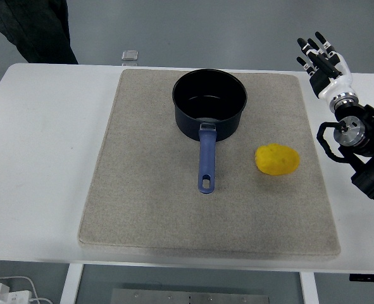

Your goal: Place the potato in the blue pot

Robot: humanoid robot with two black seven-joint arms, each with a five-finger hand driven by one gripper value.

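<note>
A yellow potato [277, 159] lies on the beige mat [142, 190], right of centre. The blue pot [209, 104] stands at the mat's back middle, its inside dark and holding nothing, its blue handle [206, 163] pointing toward the near edge. My right hand [321, 56] is raised at the right edge of the picture, beyond the mat's back right corner. Its fingers are straight and spread, holding nothing. It hangs well behind and to the right of the potato. The left arm does not show.
The mat covers the middle of the white table [41, 158]. A small silver object [130, 56] sits at the table's far edge. A person's dark clothing [38, 28] shows at the top left. White cables [9, 292] lie below the table at bottom left.
</note>
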